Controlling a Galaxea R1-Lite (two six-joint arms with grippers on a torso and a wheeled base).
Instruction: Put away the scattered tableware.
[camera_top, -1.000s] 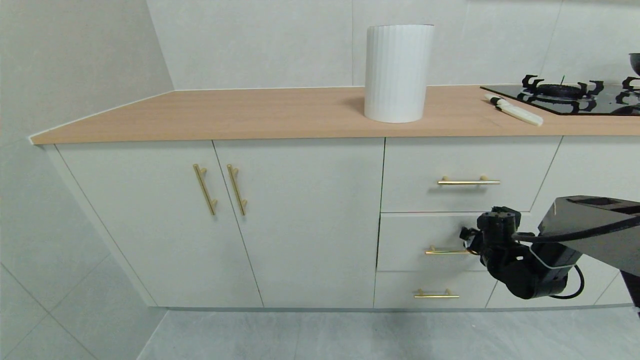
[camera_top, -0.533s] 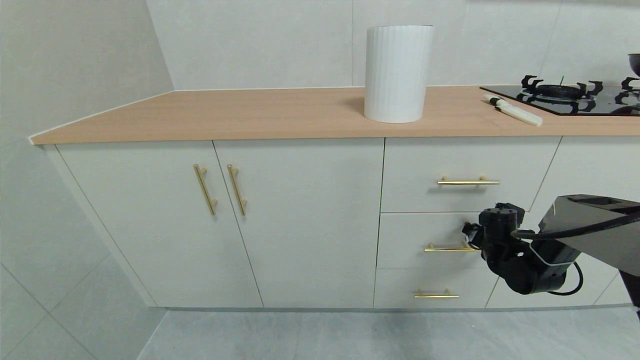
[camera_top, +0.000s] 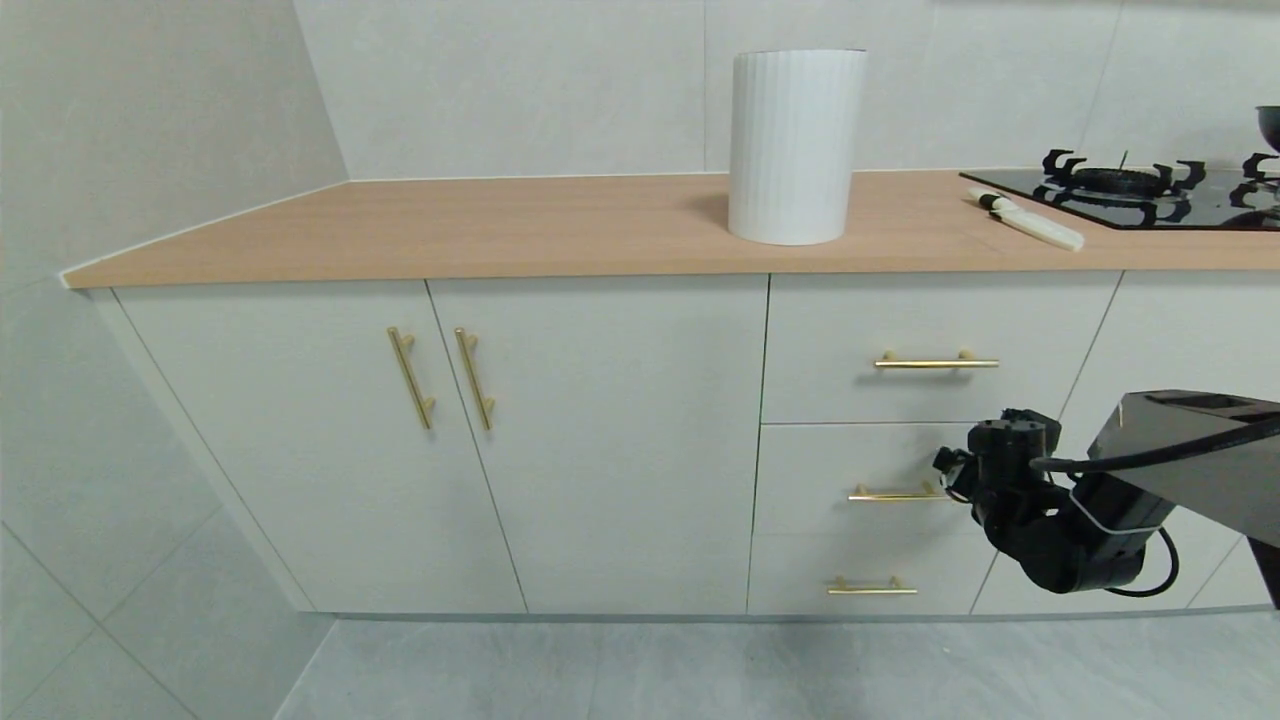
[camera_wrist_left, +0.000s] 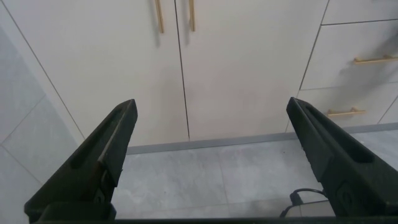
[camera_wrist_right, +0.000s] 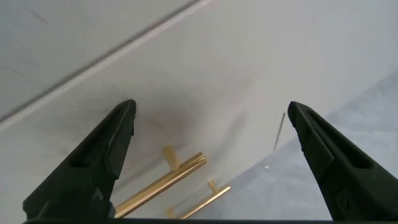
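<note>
**A:** Where's the knife?

**B:** The knife (camera_top: 1028, 224) lies flat on the counter (camera_top: 500, 225), just beside the front left corner of the hob (camera_top: 1130, 195). It is well to the right of the canister (camera_top: 795, 145), a tall, white, ribbed one.

**A:** What does it look like?

**B:** Long, slim and pale cream, with a small dark mark near its far end. It lies slantwise, the far end by the hob and the near end toward the counter's front edge. Nothing touches it.

**A:** And the claws?

**B:** The right gripper (camera_top: 948, 478) is low down in front of the drawers, at the right end of the middle drawer's gold handle (camera_top: 895, 494). Its fingers (camera_wrist_right: 112, 149) are spread wide with nothing between them. I can't tell whether it touches the handle.

**A:** The other one?

**B:** The left gripper (camera_wrist_left: 211, 109) is also spread wide and empty. It faces the foot of the cupboard doors (camera_wrist_left: 180, 62), above the grey floor (camera_wrist_left: 205, 180).
</note>
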